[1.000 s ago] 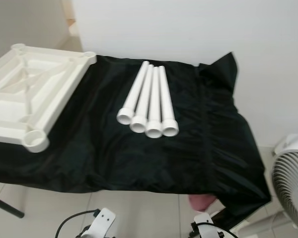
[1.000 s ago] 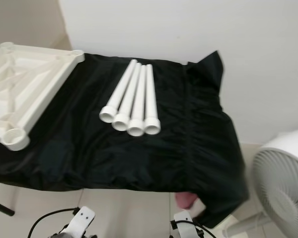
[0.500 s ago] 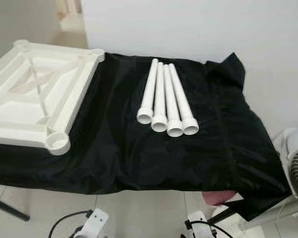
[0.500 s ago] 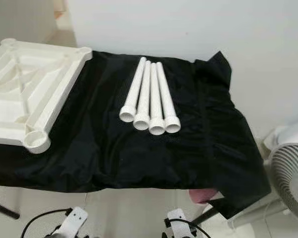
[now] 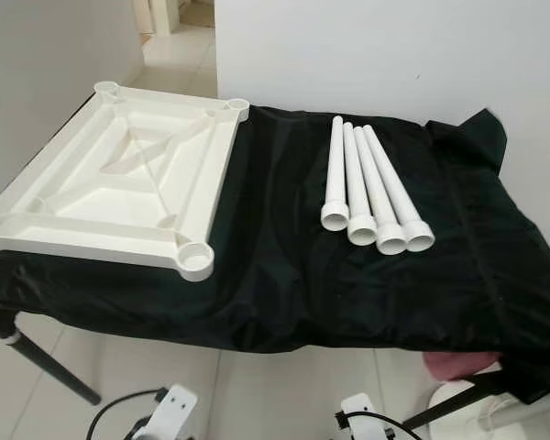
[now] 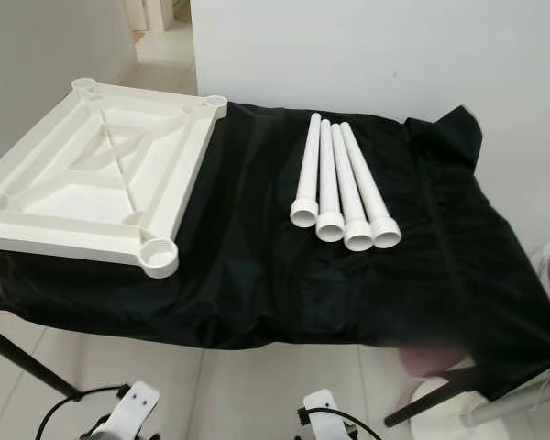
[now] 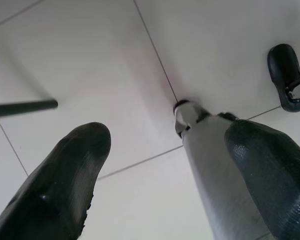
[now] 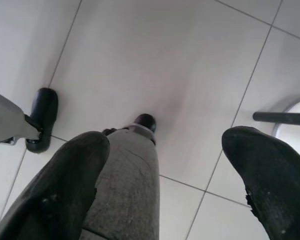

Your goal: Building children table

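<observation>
White tabletop [image 5: 119, 197] upside down on our black-draped bench [image 5: 284, 275], four legs [image 5: 371, 192] side by side beside it, left end effector [image 7: 165, 175] and right end effector [image 8: 165, 180] both hanging released over floor tiles [image 8: 155, 55]

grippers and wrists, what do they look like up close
The left gripper and right gripper each have two thick black fingers with rounded, finely textured tips. From the head camera, white wrist brackets show, with thin black cables looping off them.

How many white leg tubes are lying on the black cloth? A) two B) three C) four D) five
C: four leg tubes lie side by side on the black cloth, to the right of the upturned tabletop.
</observation>
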Controlling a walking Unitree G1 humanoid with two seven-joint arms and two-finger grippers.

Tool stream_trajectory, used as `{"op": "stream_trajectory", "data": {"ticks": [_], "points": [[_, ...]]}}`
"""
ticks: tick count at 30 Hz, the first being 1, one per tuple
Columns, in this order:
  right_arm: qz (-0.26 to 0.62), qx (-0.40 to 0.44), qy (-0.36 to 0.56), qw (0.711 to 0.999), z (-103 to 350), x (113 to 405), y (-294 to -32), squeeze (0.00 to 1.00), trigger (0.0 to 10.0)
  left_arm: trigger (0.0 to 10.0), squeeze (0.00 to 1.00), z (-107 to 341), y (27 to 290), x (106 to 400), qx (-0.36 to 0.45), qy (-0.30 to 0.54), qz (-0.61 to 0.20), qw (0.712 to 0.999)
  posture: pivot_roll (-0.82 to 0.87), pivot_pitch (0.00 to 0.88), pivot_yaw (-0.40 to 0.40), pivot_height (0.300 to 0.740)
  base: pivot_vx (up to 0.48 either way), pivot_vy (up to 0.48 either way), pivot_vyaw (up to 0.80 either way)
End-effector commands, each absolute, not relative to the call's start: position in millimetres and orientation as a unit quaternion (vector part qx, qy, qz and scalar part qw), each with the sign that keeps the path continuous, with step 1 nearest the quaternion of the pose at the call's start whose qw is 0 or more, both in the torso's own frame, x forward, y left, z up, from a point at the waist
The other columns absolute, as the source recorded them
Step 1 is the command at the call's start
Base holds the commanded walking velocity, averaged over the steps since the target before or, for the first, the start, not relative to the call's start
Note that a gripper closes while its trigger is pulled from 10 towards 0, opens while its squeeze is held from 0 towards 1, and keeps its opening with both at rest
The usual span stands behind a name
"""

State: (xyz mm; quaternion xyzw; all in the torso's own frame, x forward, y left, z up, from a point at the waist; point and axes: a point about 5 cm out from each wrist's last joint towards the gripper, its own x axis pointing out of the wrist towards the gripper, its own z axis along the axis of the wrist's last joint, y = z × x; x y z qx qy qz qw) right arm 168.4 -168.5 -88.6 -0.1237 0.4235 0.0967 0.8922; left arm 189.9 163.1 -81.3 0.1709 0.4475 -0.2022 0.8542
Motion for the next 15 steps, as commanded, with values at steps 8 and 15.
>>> {"op": "stream_trajectory", "data": {"ticks": [8, 15], "points": [[0.095, -0.133, 0.441, 0.882, -92.4, 159.1, -177.0, 0.0, 10.0, 10.0, 0.0, -85.6, 155.0, 181.6, 0.178, 0.452, -0.224, 0.845, -0.02, 0.018, -0.027, 0.74, 0.0, 0.0, 0.0], [0.099, -0.136, 0.444, 0.88, -93.5, 155.9, -177.5, 0.0, 10.0, 10.0, 0.0, -87.7, 153.4, 176.4, 0.176, 0.454, -0.234, 0.841, -0.02, 0.021, -0.03, 0.74, 0.0, 0.0, 0.0]]}}
